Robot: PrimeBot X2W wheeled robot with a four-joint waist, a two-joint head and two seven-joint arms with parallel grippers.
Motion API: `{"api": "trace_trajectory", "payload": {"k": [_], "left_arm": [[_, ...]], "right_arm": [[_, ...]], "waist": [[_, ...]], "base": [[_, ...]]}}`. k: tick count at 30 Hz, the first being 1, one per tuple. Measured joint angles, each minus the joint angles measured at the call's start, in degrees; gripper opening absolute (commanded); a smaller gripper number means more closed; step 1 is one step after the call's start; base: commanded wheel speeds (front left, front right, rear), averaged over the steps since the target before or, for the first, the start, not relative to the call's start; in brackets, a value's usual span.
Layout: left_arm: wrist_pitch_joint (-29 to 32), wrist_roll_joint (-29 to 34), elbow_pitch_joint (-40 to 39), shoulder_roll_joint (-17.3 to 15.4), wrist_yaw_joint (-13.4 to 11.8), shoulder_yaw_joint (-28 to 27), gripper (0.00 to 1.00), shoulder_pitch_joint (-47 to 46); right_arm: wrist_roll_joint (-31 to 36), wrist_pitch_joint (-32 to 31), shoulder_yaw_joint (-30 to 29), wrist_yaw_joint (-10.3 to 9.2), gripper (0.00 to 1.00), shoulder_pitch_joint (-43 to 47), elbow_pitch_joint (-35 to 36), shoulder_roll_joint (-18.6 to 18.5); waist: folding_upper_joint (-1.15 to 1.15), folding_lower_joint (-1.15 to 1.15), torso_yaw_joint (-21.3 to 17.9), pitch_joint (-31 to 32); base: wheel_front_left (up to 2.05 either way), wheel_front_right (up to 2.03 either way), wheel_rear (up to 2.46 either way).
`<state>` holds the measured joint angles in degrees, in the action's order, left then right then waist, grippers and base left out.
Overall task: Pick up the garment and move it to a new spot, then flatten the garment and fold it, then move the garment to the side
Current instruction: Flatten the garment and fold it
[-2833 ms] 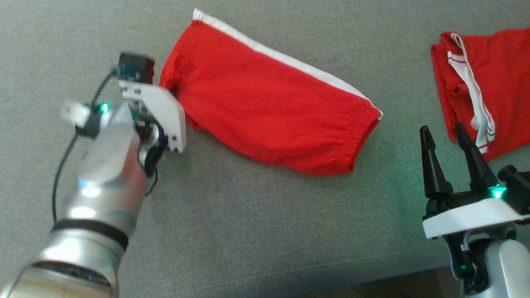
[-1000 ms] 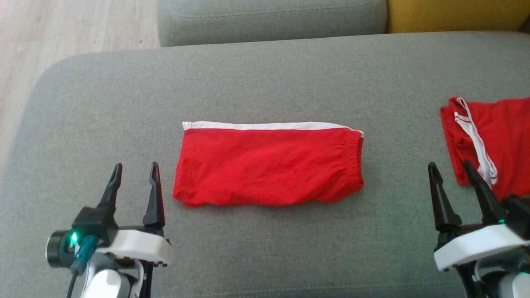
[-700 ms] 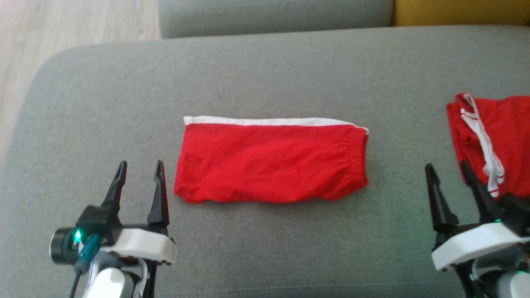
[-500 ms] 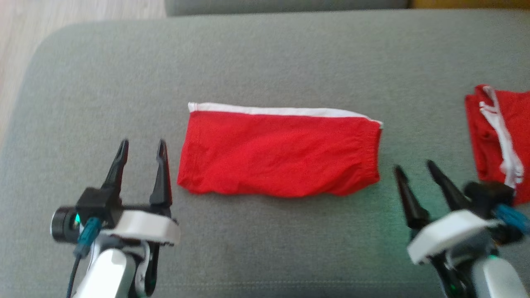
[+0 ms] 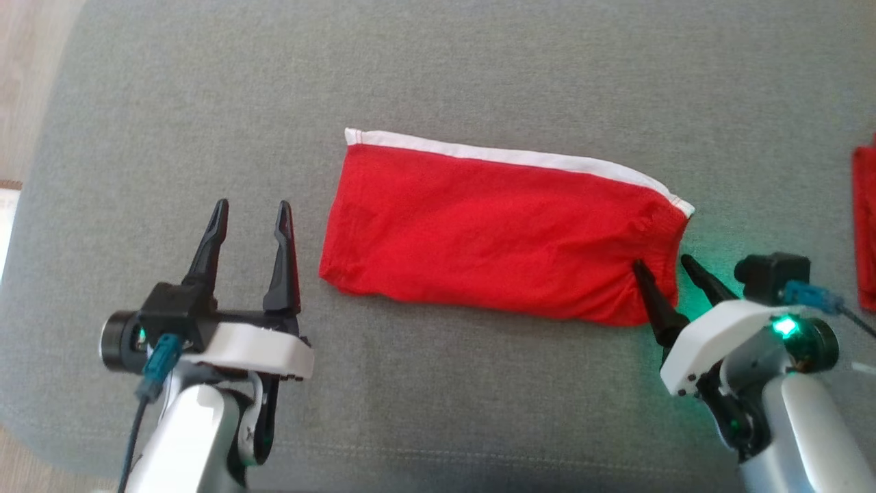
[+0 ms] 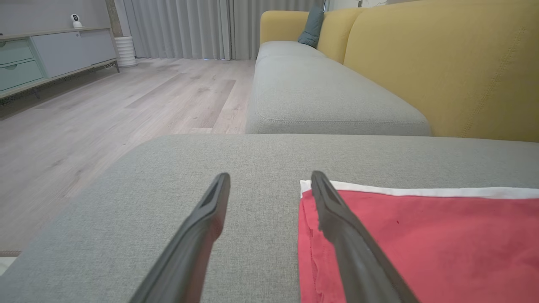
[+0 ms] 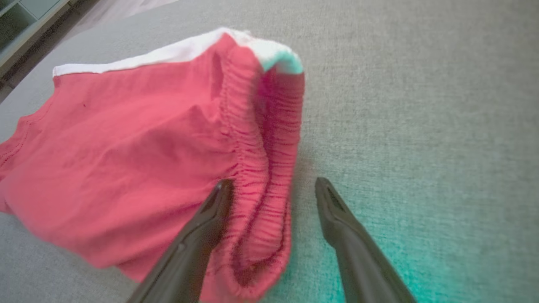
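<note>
Spread wide, my right gripper point(image 5: 660, 263) is straddling the near corner of the red shorts point(image 5: 499, 226), right at the gathered elastic waistband point(image 5: 667, 226). One finger is sitting over the fabric and the other over the bare grey sofa cushion point(image 5: 479, 68). My left gripper point(image 5: 251, 205) is also standing open and is pinching nothing. It is waiting just beside the leg end of the shorts, apart from the cloth.

The shorts are lying near the middle of the cushion, smoothed out, with the white side stripe point(image 5: 513, 156) running along the far edge. I am judging that the move to a new spot and the flattening are done. They look folded once along their length. A second fold, waistband to hem, seems to be what I am setting up for, and moving them to the side would come after that.

From my right wrist, the waistband point(image 7: 261, 139) is looking clear, and the cushion beside it is washed green by my own light. I cannot tell whether the inner finger is touching the cloth or hanging just above it. How many layers are lying underneath is hidden from me. Another red garment point(image 5: 866, 226) is being cut off at the right edge of my head view, so I cannot make out its shape.
</note>
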<state>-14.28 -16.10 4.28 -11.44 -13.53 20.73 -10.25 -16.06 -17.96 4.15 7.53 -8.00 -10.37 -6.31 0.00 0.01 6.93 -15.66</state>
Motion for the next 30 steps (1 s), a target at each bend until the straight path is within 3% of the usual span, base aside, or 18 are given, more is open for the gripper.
{"api": "trace_trajectory", "payload": {"k": [7,9,19,30], "left_arm": [[-0.02,0.52,0.8,0.77,0.52,0.14,1.0,-0.69],[-0.02,0.69,0.79,0.81,0.6,0.1,1.0,-0.69],[-0.02,1.42,0.75,1.38,1.01,-0.98,1.0,-0.59],[-0.02,1.49,0.77,1.83,1.51,-1.34,1.0,0.97]], "right_arm": [[-4.47,-3.71,-0.85,0.0,1.0,-3.08,-3.85,-0.01],[-4.86,-4.36,-0.58,0.0,0.0,-3.24,-4.04,-0.22],[-9.25,-5.58,-0.24,0.01,0.0,-1.67,-3.34,-2.45],[-14.41,-10.0,-1.88,0.01,0.0,2.85,3.02,-9.78]], "waist": [[0.0,-0.01,0.47,-0.64],[0.0,-0.01,0.43,-0.57],[0.0,-0.01,-0.43,0.65],[0.0,-0.01,-1.99,3.91]], "base": [[0.0,0.0,0.0],[0.0,0.0,0.0],[0.0,0.0,0.0],[0.0,0.0,0.0]]}}
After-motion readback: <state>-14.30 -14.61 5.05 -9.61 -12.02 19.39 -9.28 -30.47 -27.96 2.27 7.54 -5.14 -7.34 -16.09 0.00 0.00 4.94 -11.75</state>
